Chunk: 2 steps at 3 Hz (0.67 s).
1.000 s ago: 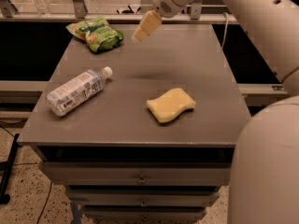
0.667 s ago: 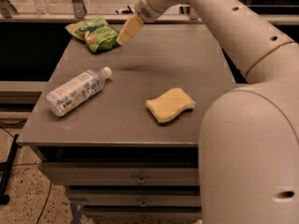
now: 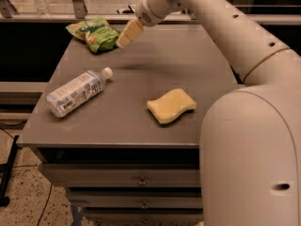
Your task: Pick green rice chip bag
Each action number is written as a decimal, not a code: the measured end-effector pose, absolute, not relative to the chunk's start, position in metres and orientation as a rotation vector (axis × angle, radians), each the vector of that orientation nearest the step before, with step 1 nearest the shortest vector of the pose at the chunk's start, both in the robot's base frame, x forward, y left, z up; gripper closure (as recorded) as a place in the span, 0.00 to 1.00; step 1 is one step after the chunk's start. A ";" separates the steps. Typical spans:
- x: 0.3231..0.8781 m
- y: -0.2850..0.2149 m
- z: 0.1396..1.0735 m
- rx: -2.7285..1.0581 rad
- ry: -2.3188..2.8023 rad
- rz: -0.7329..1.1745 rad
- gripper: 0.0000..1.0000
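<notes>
The green rice chip bag lies crinkled at the far left corner of the grey table, with white lettering and an orange-tan patch. My gripper hangs from the arm that reaches in from the right. It is above the table, just right of the bag's right edge and very near it.
A clear plastic water bottle lies on its side at the table's left. A yellow wavy sponge lies at the front middle-right. My arm's large white body fills the right side. Drawers are below the table top.
My gripper has moved left across the far side of the table, from right of the bag to right beside it. The bag, bottle and sponge have not moved.
</notes>
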<state>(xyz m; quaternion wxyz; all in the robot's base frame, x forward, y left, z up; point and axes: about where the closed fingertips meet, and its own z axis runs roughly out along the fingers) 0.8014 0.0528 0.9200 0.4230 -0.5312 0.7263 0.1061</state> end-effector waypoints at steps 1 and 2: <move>0.814 0.060 0.907 -1.284 1.769 0.333 0.00; 0.827 0.062 0.899 -1.233 1.736 0.359 0.00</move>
